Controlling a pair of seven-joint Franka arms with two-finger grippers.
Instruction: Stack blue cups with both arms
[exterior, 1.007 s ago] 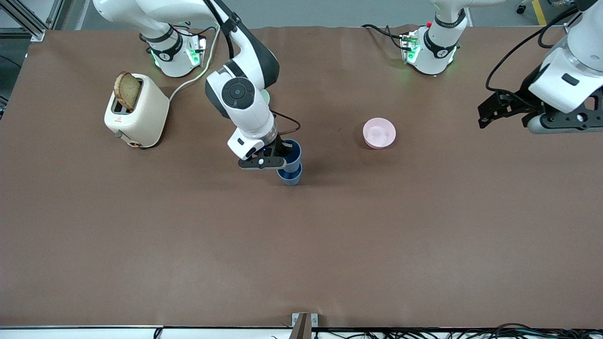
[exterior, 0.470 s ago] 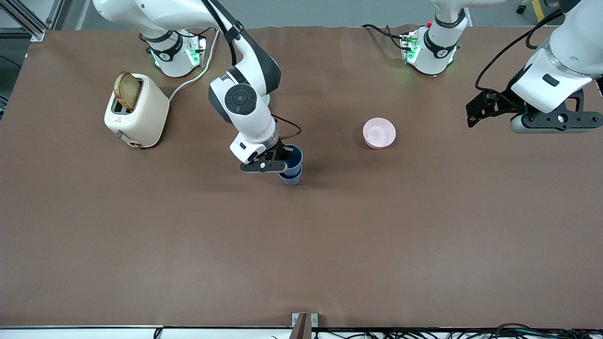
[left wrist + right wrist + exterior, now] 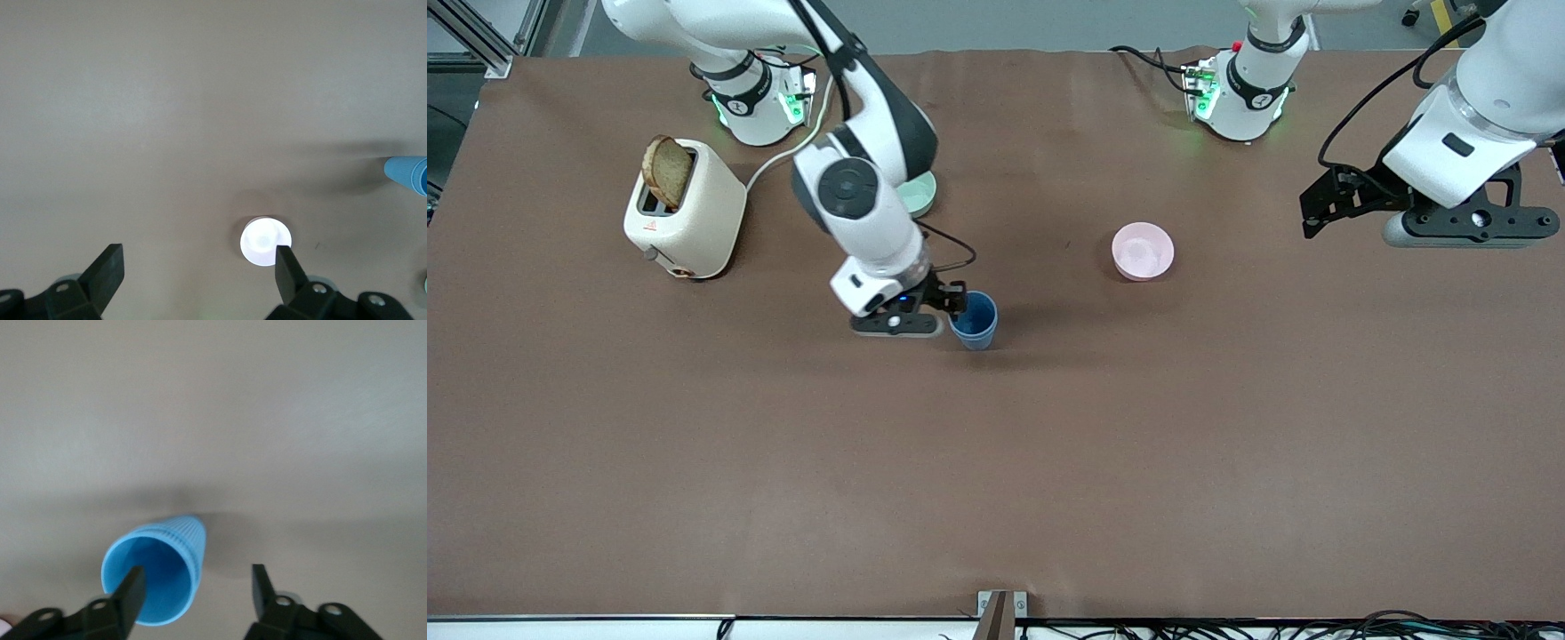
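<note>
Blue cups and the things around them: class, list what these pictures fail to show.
- Blue cups: nested, so the inner cup's wall is hidden in the front view; the left wrist view cuts them at its edge.
- Mint-green bowl: partly covered by the right arm.
- Toaster: its slot contents beyond one bread slice.

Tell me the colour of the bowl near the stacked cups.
Pale pink bowl, clearest in the front view.

The right hand (image 3: 951, 307) hangs low with fingers spread and empty; the left hand (image 3: 1320, 203) waits high, fingers wide apart.
</note>
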